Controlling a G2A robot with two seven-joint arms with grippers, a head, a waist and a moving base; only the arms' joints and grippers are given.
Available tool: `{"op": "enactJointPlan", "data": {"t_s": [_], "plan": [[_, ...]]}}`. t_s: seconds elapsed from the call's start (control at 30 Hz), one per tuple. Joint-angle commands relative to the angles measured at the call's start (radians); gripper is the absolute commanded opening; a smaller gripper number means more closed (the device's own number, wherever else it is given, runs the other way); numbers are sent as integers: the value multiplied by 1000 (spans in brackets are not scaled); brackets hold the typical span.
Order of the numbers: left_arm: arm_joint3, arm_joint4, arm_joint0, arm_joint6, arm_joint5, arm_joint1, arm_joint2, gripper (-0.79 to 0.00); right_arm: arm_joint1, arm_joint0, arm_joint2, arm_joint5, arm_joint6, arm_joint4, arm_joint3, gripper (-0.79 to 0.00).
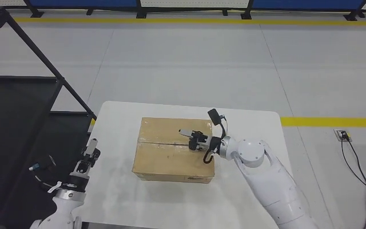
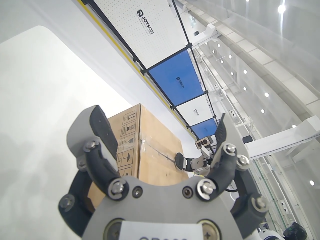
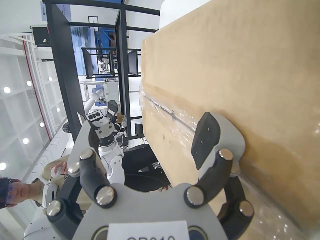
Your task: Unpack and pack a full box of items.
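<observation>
Top cam sits high on the robot above both arms and looks steeply down, so the whole white table (image 1: 246, 123) and the cardboard box (image 1: 174, 150) fit in, with plenty of floor (image 1: 189, 57) beyond. Left wrist cam rides right behind the left gripper (image 2: 160, 112), low near the tabletop and tilted up. It gets the box's side and corner from a fair way off, with wall panels (image 2: 140, 26) and ceiling lights (image 2: 281, 8) behind. Right wrist cam is tucked behind the right gripper (image 3: 145, 116), super close over the box top, facing along the tape seam (image 3: 170, 113). All three share the box, and each wrist cam catches the other arm's gripper farther off.
</observation>
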Motion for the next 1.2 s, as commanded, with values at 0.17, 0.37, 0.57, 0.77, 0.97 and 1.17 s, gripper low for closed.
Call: {"op": "enactJointPlan", "data": {"t_s": [0.17,0.37,0.57,0.77,0.97,1.17], "plan": [[-9,19,-14,-3,13,2,20,0,26,-56,86,-5,14,7,-38,0],[-8,27,-21,0,18,4,30,0,46,-107,162,-16,18,26,-70,0],[-4,28,-25,4,24,5,38,0,65,-150,227,-32,66,69,-86,0],[-7,34,-31,7,33,7,48,0,72,-154,241,-42,69,93,-59,0],[-8,41,-32,10,38,8,55,0,74,-134,228,-48,70,116,2,0],[-10,44,-30,15,44,10,58,0,72,-111,199,-61,84,130,55,0]]}}
